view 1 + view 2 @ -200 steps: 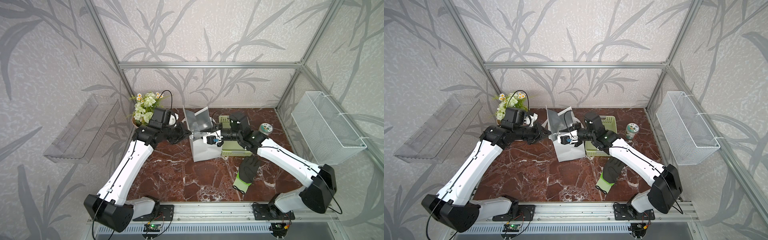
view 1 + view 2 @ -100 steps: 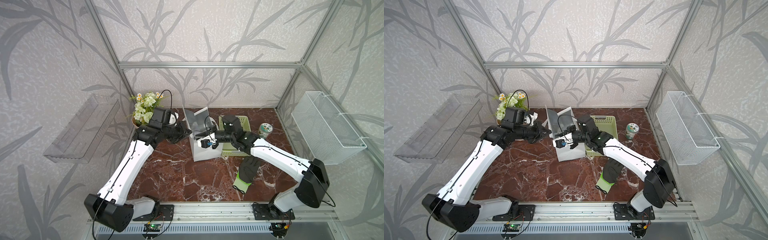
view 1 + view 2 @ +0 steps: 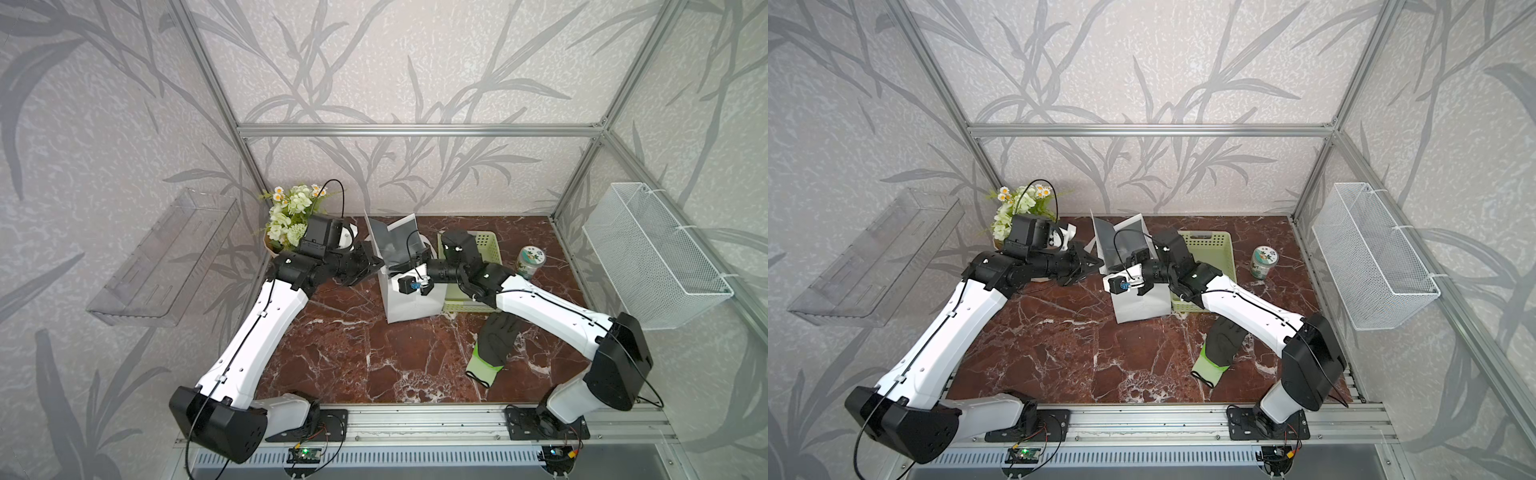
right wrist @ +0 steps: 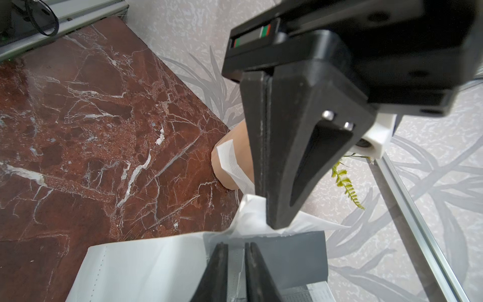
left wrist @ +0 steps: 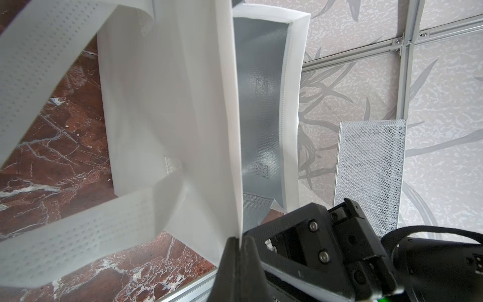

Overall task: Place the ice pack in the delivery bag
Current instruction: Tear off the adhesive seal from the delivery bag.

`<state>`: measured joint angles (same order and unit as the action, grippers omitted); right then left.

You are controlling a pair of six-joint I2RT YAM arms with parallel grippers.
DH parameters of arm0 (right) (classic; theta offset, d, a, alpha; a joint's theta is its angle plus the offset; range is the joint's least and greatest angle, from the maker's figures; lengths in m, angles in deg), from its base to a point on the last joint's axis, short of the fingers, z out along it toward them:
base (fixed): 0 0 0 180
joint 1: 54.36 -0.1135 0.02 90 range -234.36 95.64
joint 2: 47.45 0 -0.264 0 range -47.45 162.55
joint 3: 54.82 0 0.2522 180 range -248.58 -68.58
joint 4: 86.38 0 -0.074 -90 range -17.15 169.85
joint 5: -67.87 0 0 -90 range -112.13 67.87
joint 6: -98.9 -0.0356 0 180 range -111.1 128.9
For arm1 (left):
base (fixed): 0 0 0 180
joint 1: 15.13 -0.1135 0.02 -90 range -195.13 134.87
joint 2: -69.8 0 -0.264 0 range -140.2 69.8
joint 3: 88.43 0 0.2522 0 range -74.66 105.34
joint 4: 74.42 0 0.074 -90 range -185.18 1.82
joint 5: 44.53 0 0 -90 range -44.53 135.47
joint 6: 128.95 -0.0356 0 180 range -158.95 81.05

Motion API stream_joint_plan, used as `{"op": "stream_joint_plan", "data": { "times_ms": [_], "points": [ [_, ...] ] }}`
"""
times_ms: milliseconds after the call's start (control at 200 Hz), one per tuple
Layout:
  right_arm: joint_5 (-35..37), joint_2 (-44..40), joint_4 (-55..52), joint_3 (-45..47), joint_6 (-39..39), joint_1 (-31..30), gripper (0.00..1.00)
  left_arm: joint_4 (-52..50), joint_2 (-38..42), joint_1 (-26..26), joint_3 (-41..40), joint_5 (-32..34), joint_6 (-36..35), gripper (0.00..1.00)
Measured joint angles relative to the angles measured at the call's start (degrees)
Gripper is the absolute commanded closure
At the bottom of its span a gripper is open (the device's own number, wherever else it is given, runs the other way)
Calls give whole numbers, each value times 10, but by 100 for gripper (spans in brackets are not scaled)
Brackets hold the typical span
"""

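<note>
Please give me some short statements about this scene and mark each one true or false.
1. The left tool is shut on the rim of the white delivery bag with silver foil lining. True.
2. The bag lies flat on the red-brown marble table. False: it stands upright.
3. A black work glove with green cuff lies on the table. True.
4. The pale green plastic basket hangs on the wall. False: it rests on the table beside the bag.
5. The small round jar with patterned lid is inside the bag. False: it stands on the table.

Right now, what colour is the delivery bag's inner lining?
Shiny silver-grey foil inside the white delivery bag, clearest in the left wrist view.
</note>
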<state>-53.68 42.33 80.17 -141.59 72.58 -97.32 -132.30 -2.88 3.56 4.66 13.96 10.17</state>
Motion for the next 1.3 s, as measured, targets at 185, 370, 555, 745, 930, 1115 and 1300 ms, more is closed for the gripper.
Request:
{"op": "stream_joint_plan", "data": {
  "times_ms": [185,370,555,745,930,1115,1300],
  "points": [
    [0,0,9,-1,-4,-1,83,0,-1,0,0,0,0,100],
    [-2,0,16,-1,-11,-3,83,0,-1,0,0,0,0,100],
    [-5,0,16,-1,-15,-3,84,1,-2,0,0,-1,0,100],
    [-8,0,21,-1,-24,-3,84,5,-5,0,0,-1,0,100],
    [-10,0,26,-1,-28,-3,85,9,-7,0,0,-1,0,100],
    [-10,0,26,-1,-28,-4,93,12,-7,0,0,-1,0,100],
    [-7,0,26,-1,-28,-4,96,12,-9,0,0,-1,0,100]
  ]
}}
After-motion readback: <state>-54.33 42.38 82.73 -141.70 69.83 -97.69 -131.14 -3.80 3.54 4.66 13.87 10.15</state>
